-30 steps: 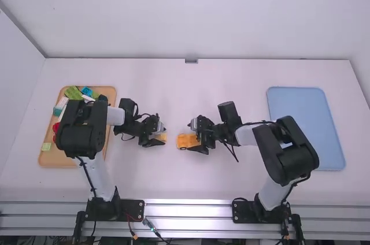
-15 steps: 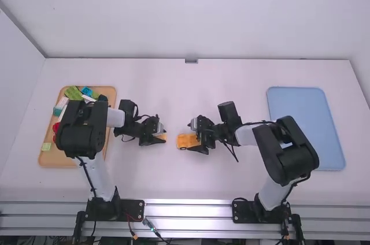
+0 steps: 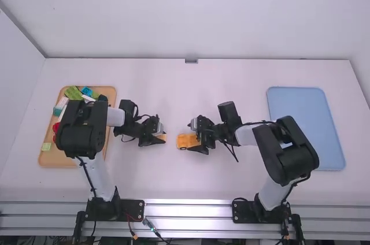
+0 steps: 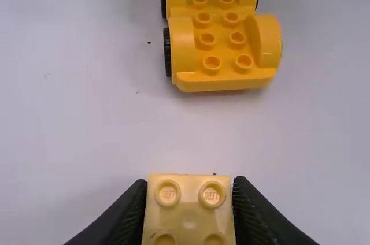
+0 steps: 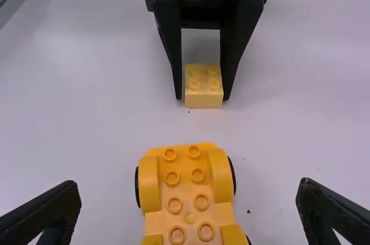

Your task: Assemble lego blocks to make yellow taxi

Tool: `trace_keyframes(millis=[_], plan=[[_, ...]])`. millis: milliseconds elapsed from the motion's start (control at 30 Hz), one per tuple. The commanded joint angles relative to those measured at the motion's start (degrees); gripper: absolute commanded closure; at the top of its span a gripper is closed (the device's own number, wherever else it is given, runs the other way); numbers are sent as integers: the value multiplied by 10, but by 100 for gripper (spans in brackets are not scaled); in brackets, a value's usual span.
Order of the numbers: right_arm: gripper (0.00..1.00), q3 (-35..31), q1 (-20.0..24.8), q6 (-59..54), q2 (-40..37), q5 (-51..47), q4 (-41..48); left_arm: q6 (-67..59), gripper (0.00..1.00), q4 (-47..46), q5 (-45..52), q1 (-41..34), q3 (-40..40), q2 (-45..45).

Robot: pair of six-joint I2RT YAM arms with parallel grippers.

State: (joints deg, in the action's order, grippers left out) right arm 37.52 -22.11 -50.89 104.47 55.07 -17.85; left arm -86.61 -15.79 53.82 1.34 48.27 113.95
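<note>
White table (image 3: pixel 231 181), tan tray (image 3: pixel 63 158), blue tray (image 3: pixel 303 129); left tool (image 3: pixel 162 137) pinches block (image 4: pixel 189 210); right tool (image 3: pixel 195 138) gapes empty around chassis (image 5: pixel 189 201).

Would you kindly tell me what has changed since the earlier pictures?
Very little: in the high view, slightly less of the pale yellow studded block shows at the left gripper than a second ago; which way anything shifted, I cannot tell. The wheeled yellow base and right gripper stayed in place.

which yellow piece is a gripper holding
The small pale block, pinched by the left gripper; the wheeled car base sits ungripped between the open fingers of the right gripper.
</note>
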Motion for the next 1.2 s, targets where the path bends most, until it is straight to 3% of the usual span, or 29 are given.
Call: trace_keyframes(millis=[0,533,967,1167], plan=[[1,-3,0,1,1,4,2,2,67,-3,-21,2,4,5],[1,-3,5,1,1,2,2,24,71,-18,-23,2,20,5],[1,-4,29,-2,1,2,22,49,70,-170,-2,2,130,2],[1,-8,27,-2,1,1,22,29,73,-190,29,2,128,-26]])
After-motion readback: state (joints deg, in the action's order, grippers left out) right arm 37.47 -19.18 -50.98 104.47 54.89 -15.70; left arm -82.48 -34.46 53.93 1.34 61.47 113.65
